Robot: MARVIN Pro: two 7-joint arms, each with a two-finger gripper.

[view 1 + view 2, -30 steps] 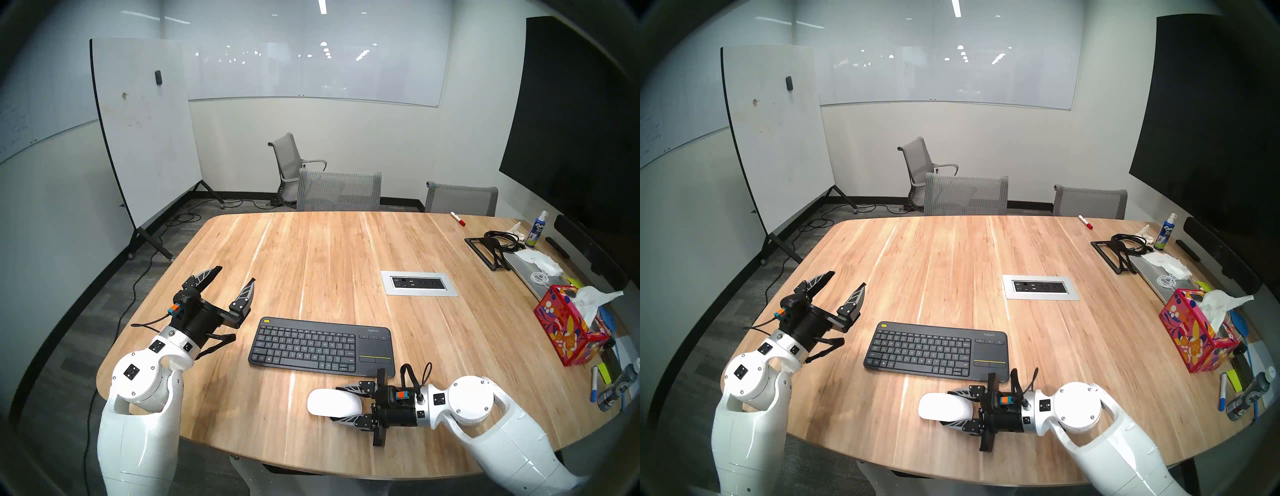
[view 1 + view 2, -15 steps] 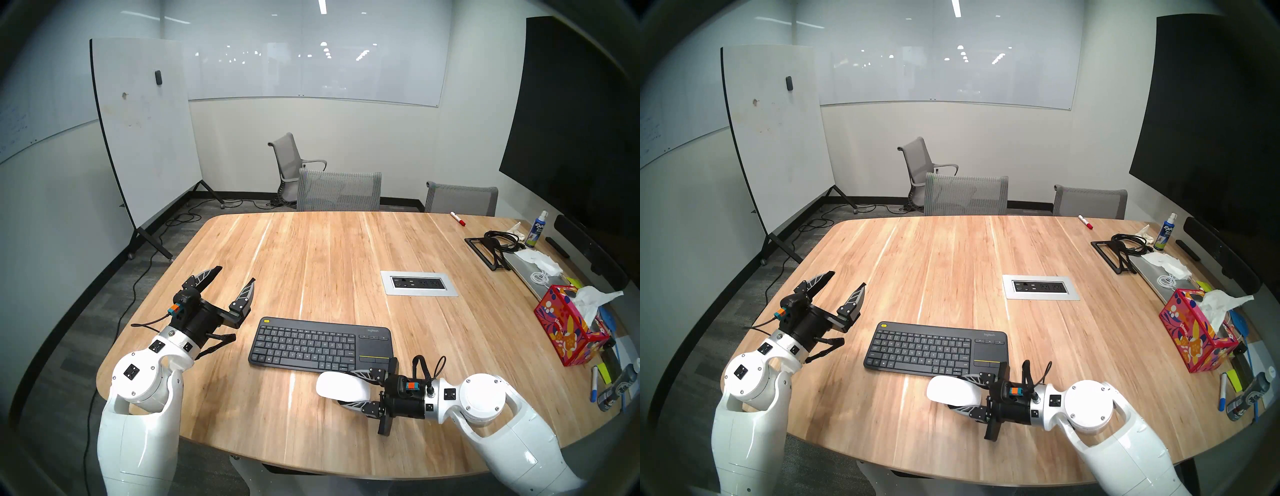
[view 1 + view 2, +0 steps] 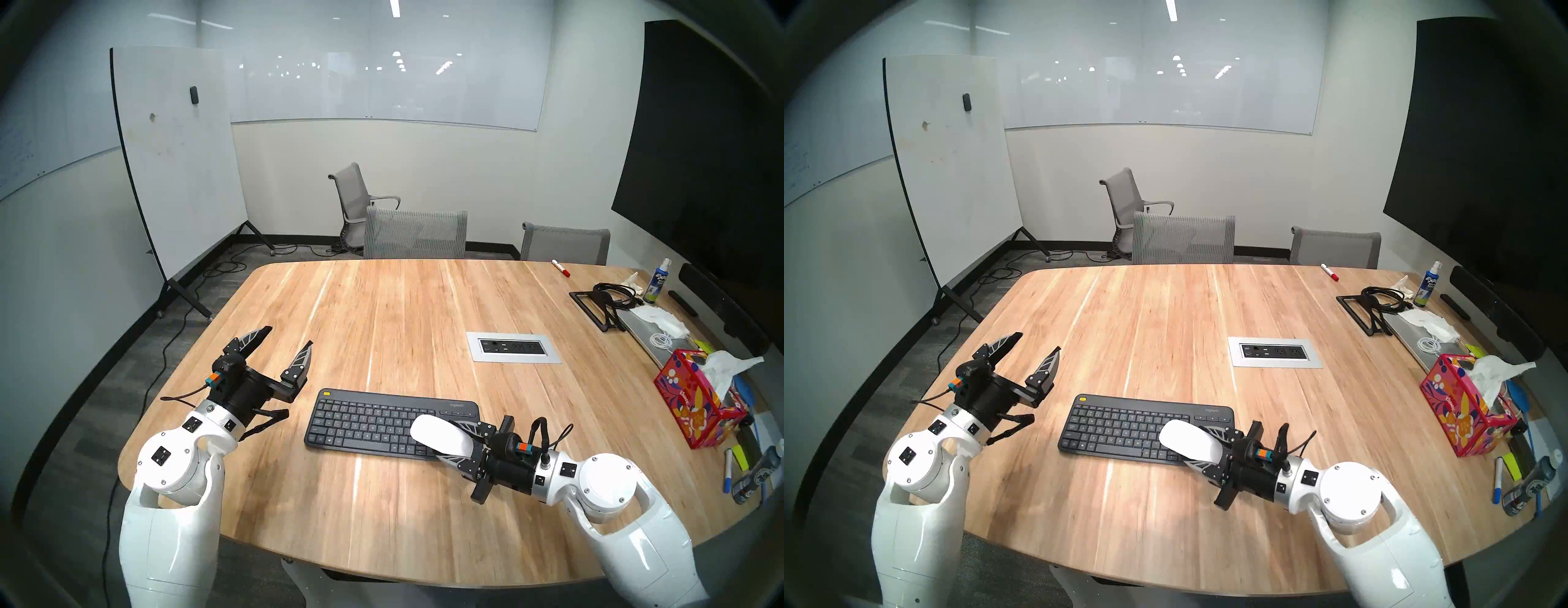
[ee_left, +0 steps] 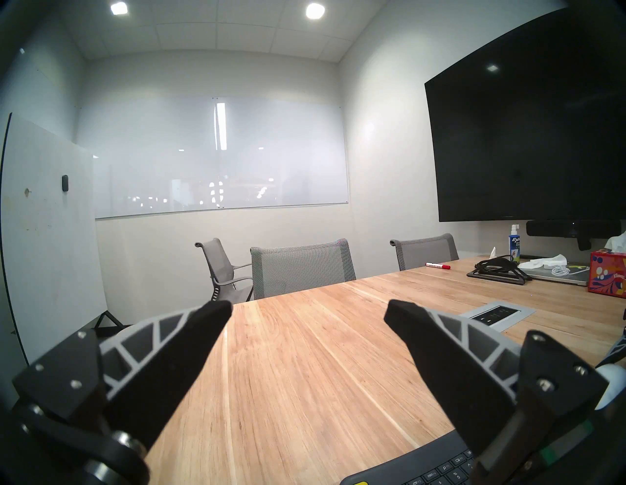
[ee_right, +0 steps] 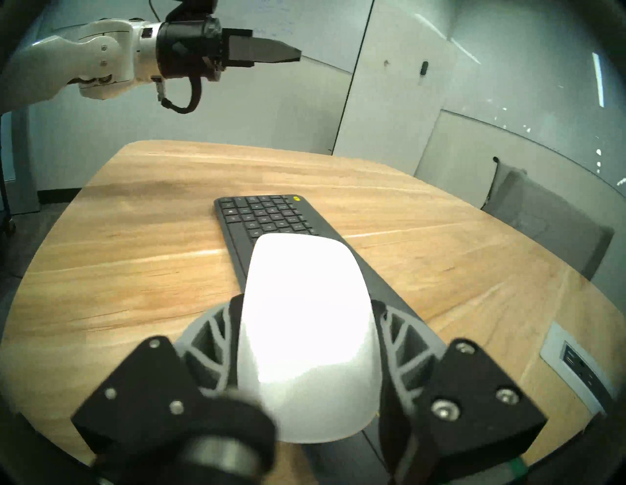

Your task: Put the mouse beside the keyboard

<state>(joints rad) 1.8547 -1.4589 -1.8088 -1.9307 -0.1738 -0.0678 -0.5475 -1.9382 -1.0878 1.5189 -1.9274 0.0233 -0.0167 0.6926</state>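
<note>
Right gripper [image 3: 450, 441] clamps mouse [image 3: 441, 434]; tissue box [image 3: 695, 407] holds tissues [image 3: 727, 363].

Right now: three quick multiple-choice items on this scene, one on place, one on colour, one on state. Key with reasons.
1. Where is the mouse?
A. by the socket panel
B. in the right claw, over the keyboard's touchpad end
C. on the tissue box

2. The keyboard's corner button is:
A. red
B. blue
C. yellow

3. The left claw is:
A. open, empty
B. shut on a marker
C. shut, empty

Key: B, its fingers flank the mouse above the keyboard; C, a yellow spot at the far-left corner; A, its fingers are spread with nothing between.
</note>
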